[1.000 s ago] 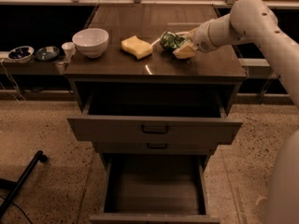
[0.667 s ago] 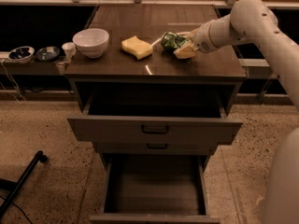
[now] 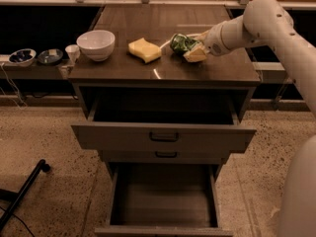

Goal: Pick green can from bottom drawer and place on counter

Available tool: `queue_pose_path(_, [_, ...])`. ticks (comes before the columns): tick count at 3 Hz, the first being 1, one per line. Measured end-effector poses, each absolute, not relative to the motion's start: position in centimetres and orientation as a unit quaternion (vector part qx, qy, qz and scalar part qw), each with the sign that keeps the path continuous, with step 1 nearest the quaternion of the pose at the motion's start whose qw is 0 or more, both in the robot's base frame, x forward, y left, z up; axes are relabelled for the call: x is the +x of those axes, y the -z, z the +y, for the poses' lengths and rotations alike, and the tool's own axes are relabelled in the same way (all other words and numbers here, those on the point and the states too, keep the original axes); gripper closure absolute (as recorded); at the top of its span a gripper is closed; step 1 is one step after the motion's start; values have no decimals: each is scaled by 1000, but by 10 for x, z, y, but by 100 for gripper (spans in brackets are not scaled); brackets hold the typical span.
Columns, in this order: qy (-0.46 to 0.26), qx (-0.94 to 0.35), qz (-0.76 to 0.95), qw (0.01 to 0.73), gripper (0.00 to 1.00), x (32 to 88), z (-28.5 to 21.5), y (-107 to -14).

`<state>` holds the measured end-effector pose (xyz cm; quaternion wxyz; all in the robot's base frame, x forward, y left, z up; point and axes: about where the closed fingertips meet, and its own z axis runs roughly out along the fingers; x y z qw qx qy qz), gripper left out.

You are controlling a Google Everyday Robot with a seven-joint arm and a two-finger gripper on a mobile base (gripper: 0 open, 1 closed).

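A small, shiny dark green can (image 3: 180,43) rests tilted on the glossy dark brown wood-grain surface (image 3: 163,19) of the drawer cabinet, just to the right of a yellow rectangular sponge (image 3: 144,50) as the camera sees it, and apart from that sponge. The pale two-finger end effector (image 3: 190,47) sits right at the can's far side from the sponge, touching it. Whether it is clamped on the can or loosened cannot be told. The white robot arm (image 3: 256,23) reaches in from further right of the sponge. On the sponge's other side, near it, stands a round white bowl (image 3: 96,44). Beyond the bowl, past the surface's edge, are a small white cup (image 3: 72,52) and two small dark dishes (image 3: 22,57). Below the sponge, the grey-brown top drawer (image 3: 163,137) is pulled out. Under it the middle drawer (image 3: 165,155) shows only its front and dark handle. Lowest of all, well below the sponge, the bottom drawer (image 3: 163,201) stands pulled out, a deep plain box with its flat floor showing. Speckled beige floor (image 3: 44,132) surrounds the cabinet, and a black bar (image 3: 22,194) lies on it down to the left of the sponge.
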<state>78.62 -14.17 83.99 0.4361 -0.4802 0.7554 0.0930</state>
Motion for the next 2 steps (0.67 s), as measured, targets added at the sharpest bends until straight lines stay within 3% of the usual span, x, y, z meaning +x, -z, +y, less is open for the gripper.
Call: queue_pose_path(2, [-93, -480, 755, 436, 4, 786, -142, -840])
